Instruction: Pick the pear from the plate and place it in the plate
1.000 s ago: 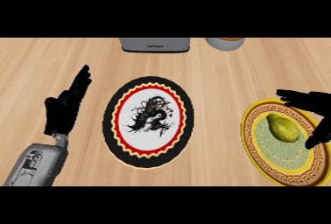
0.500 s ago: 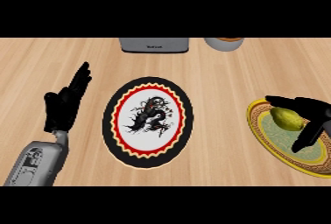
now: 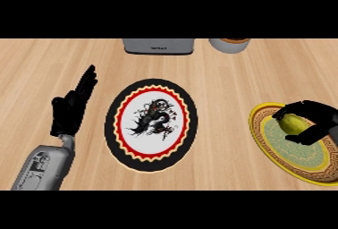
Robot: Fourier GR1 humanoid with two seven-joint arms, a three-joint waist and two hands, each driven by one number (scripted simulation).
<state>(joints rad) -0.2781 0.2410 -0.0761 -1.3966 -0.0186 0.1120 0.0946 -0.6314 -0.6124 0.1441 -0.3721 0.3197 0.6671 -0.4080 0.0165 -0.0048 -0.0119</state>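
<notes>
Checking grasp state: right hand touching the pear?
Touching. Head view shows the right hand with fingers and thumb curled round the pear over the yellow plate.

A light wooden counter top point(image 3: 218, 76) with long, fine grain running front to back fills the whole view; no wall, floor or window shows. At the counter's far edge, near its middle, stands a grey, box-shaped metal appliance point(image 3: 158, 45), cut off by the view. Just right of it sits a pale round container with a brownish top point(image 3: 230, 45). Light is even, with soft shadows.
</notes>
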